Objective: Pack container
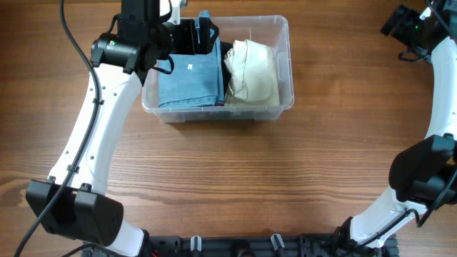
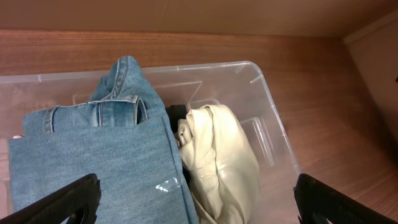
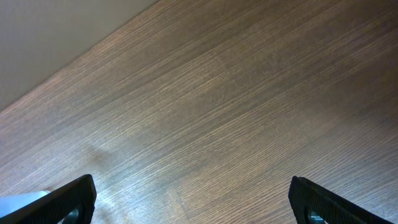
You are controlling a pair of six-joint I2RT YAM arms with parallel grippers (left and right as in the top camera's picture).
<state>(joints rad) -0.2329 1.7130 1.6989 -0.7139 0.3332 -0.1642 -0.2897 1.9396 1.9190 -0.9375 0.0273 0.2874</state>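
The clear plastic container (image 1: 288, 43) stands at the back of the table, left of centre. Folded blue jeans (image 1: 187, 82) fill its left half and a cream garment (image 1: 251, 71) lies in its right half. My left gripper (image 1: 198, 36) hovers over the container's back left part, open, holding nothing. In the left wrist view its fingers (image 2: 68, 202) straddle the jeans (image 2: 93, 155) and the cream garment (image 2: 221, 155) from above, with the container's rim (image 2: 261, 81) behind. My right gripper (image 1: 407, 25) is at the far right back, open over bare wood (image 3: 199, 202).
A dark item (image 2: 177, 115) shows in the gap between the jeans and the cream garment. The brown wooden table (image 1: 235, 185) stretches in front of and right of the container. A pale wall (image 3: 56, 31) borders the table beyond my right gripper.
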